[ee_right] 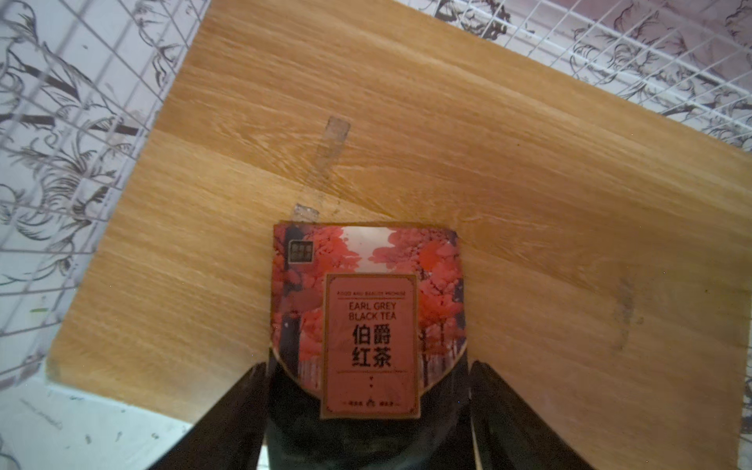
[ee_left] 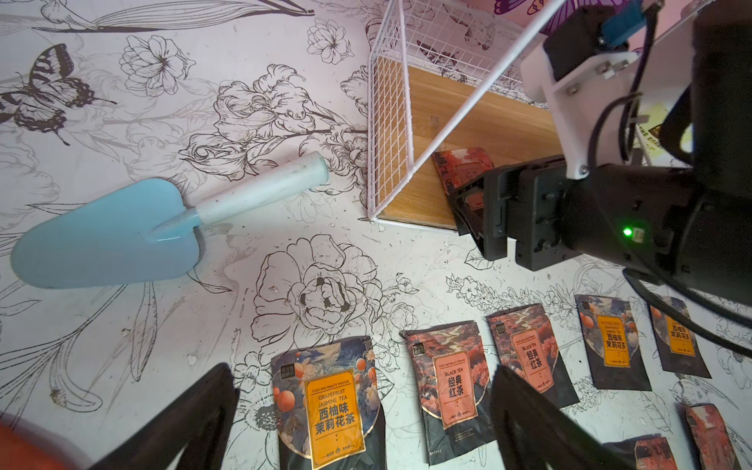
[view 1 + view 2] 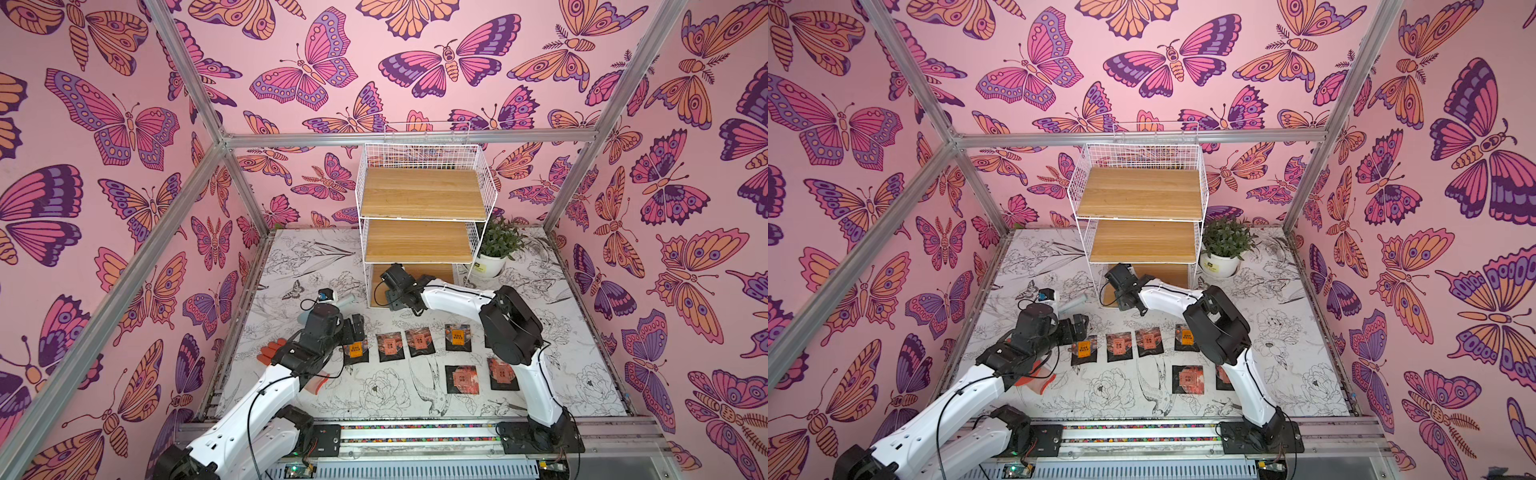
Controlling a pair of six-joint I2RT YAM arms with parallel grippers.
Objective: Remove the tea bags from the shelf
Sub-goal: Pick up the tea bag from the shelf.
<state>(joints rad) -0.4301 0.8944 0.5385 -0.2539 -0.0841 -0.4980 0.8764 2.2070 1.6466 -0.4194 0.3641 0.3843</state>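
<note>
Right wrist view: last bag, Earl Grey, lies flat at the front edge of the shelf's bottom board. Right pincer stands wide, a jaw at each side edge of it; whether it pinches yet, cannot tell. Left pincer fully spread, empty, over the tabletop, where the other bags lie in rows. Upper boards bare. Step, as I judge it: final pick. Next: firm the grip, draw straight out clear of the wire frame, set down in a free spot.
</note>
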